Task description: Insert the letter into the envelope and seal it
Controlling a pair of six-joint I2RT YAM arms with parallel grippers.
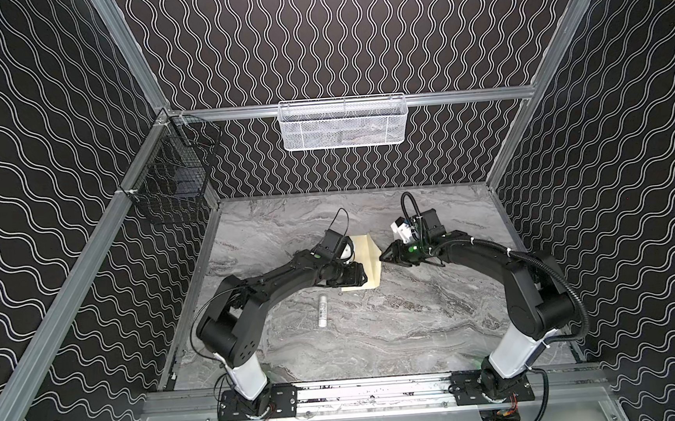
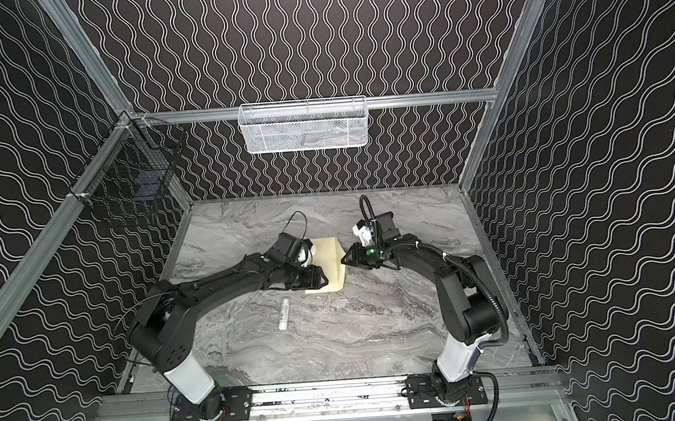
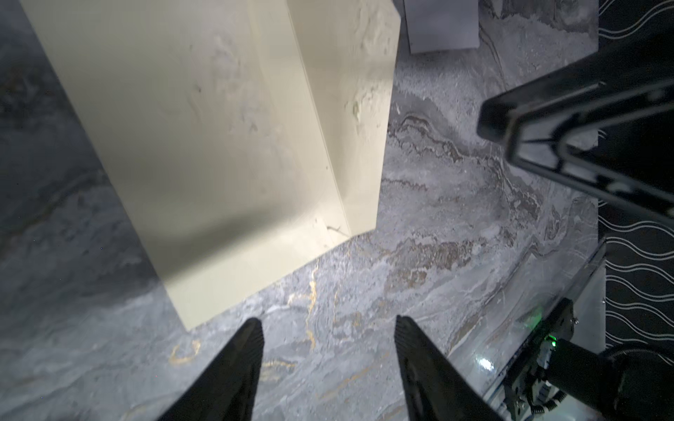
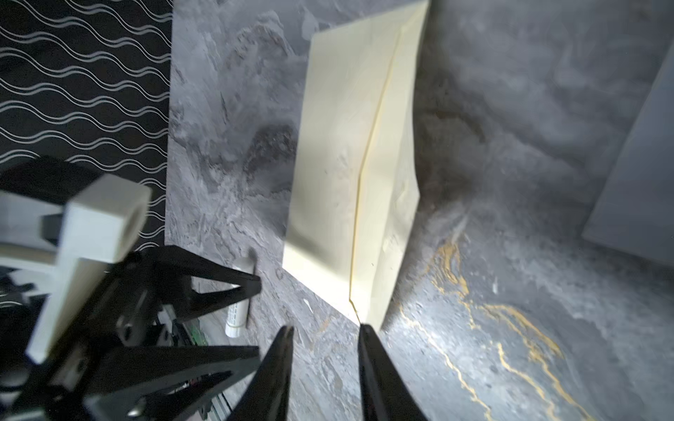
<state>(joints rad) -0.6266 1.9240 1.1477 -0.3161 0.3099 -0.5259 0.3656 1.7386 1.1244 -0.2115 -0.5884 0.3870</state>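
The envelope (image 1: pixel 365 248) lies on the marble surface (image 1: pixel 416 319) between both arms, flap half-raised; the letter (image 4: pixel 645 171) lies apart, not yet inside. The left gripper (image 3: pixel 328 320) hangs released near its corner. The right gripper (image 4: pixel 326 327), narrowly parted and empty, hovers near the flap's corner. I'd pin the body before lifting the flap.

I see a small white stick (image 1: pixel 323 311) lying on the grey marbled surface (image 1: pixel 417 328); a white mesh basket (image 1: pixel 342 134) and a black wire basket (image 1: pixel 171 178) hang on the rails

Stick (image 1: pixel 322 311) before envelope (image 1: pixel 366 256), slightly left
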